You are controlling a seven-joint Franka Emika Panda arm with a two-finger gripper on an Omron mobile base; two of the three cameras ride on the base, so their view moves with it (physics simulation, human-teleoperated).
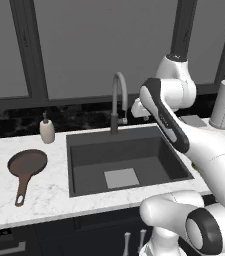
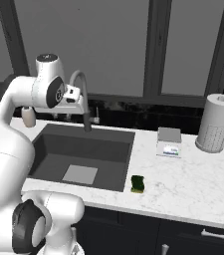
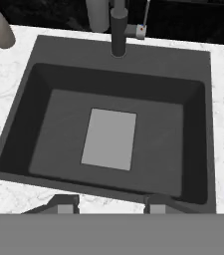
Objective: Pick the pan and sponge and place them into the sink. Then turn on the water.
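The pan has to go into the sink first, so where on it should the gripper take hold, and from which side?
Probably the handle. The pan lies flat on the counter left of the sink, its long thin handle pointing toward the counter's front edge. Coming straight down, jaws across the handle near the bowl, looks best; the round bowl seems too wide and low to pinch.

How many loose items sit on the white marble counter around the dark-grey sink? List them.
5: a dark-brown frying pan and beige soap bottle left of the sink; a green-and-yellow sponge, small grey box and perforated grey cylinder to its right. The arm may hide others.
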